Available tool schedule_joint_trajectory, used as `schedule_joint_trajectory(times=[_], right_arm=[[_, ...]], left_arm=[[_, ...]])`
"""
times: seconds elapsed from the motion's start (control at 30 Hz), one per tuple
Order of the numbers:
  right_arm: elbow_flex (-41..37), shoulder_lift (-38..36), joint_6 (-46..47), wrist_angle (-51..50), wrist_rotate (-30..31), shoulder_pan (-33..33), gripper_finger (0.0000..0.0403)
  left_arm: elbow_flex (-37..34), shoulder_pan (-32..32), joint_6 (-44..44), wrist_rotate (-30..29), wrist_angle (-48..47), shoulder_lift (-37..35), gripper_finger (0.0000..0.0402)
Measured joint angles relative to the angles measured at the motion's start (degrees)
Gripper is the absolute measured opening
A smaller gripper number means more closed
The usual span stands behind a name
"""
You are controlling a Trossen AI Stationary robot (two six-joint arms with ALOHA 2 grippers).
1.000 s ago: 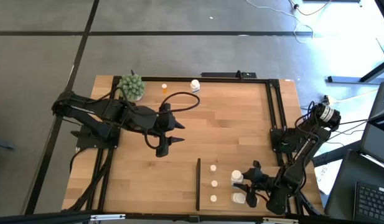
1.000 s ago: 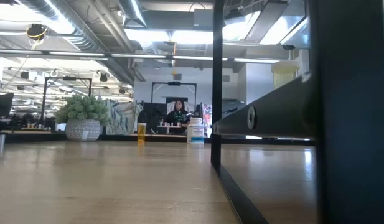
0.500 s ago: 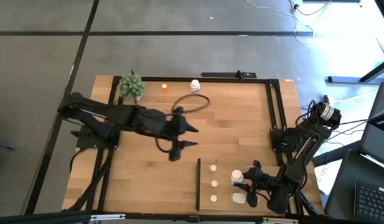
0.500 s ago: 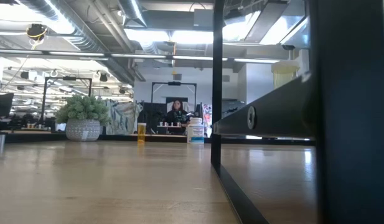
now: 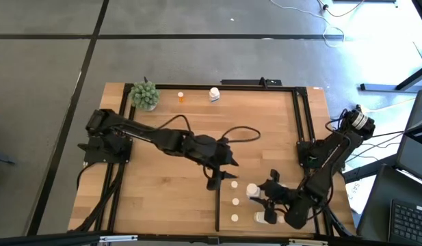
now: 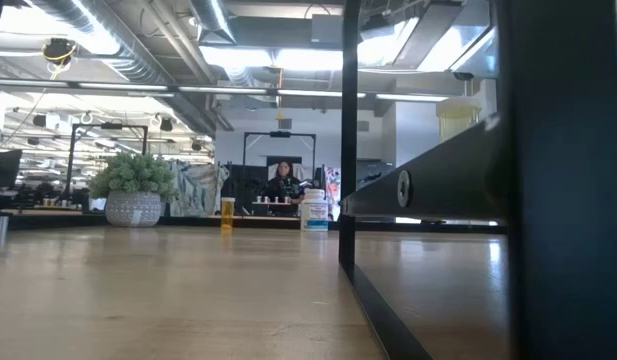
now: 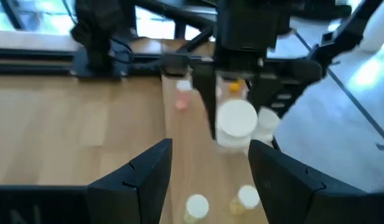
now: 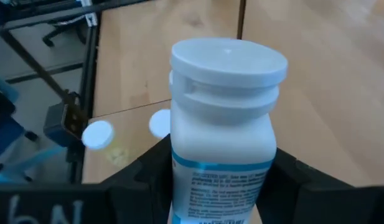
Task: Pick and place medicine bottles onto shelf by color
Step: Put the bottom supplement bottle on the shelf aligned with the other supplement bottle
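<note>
1. High view: the step in hand looks like lifting a chunky white bottle (image 5: 253, 190) off the shelf (image 5: 246, 179), the pale panel at the near right of the tabletop (image 5: 258, 137) with a black strip (image 5: 217, 201) along one side. The right gripper (image 5: 260, 195) reaches in from the right edge, elbow folded back near the frame, and its fingers grip the bottle over the shelf. Small yellowish bottles with white caps (image 5: 234, 201) stand in a row just beside the strip, and another chunky white one (image 5: 263, 218) sits near the front edge. The left gripper (image 5: 223, 172) is stretched far across the tabletop, fingers spread and empty, above the strip's far end. An orange bottle (image 5: 180, 97) and a white bottle (image 5: 214, 94) wait at the far edge near a green plant (image 5: 144, 95).

2. Low view: neither arm shows. The plant (image 6: 134, 186), orange bottle (image 6: 227, 213) and white bottle (image 6: 314, 210) stand along the far edge; a person sits in the room beyond.

3. Left wrist view: its own fingers (image 7: 142, 174) stand apart with nothing between. Ahead, the right gripper (image 7: 238, 121) carries the white-capped bottle (image 7: 236, 119) upright.

4. Right wrist view: the fingers (image 8: 135, 180) clamp the white bottle (image 8: 224, 134) low on its body, cap up. Next, I judge, it needs passing to the left gripper, which is coming to meet it.
</note>
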Motion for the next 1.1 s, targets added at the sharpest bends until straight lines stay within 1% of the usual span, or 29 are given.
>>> schedule_joint_trajectory(times=[0.23, 0.53, 0.63, 0.77, 0.83, 1.1], right_arm=[[3.27, -0.08, -9.16, -0.17, -2.22, -5.56, 0.0172], [6.34, -0.08, -18.01, -0.2, -8.48, -12.68, 0.0172], [6.54, -0.08, -18.68, -0.17, -10.59, -14.1, 0.0172], [6.54, -0.08, -19.58, -0.1, -11.97, -15.03, 0.0172], [6.54, -0.08, -19.73, 0.11, -12.05, -15.27, 0.0172], [6.54, -0.08, -19.75, 0.36, -12.03, -15.72, 0.0172]], left_arm=[[0.0, -0.93, 0.02, 0.38, 2.14, 2.63, 0.0206], [0.0, -1.78, 0.63, -0.77, 2.11, 2.6, 0.0206], [0.0, -2.46, 3.22, -1.69, 1.08, 2.6, 0.0206], [0.0, -3.68, 7.24, -7.03, -0.49, 2.6, 0.0206], [0.0, -4.08, 7.85, -8.69, -1.08, 2.6, 0.0206], [0.02, -3.84, 7.23, -8.94, -3.98, 2.58, 0.0206]])
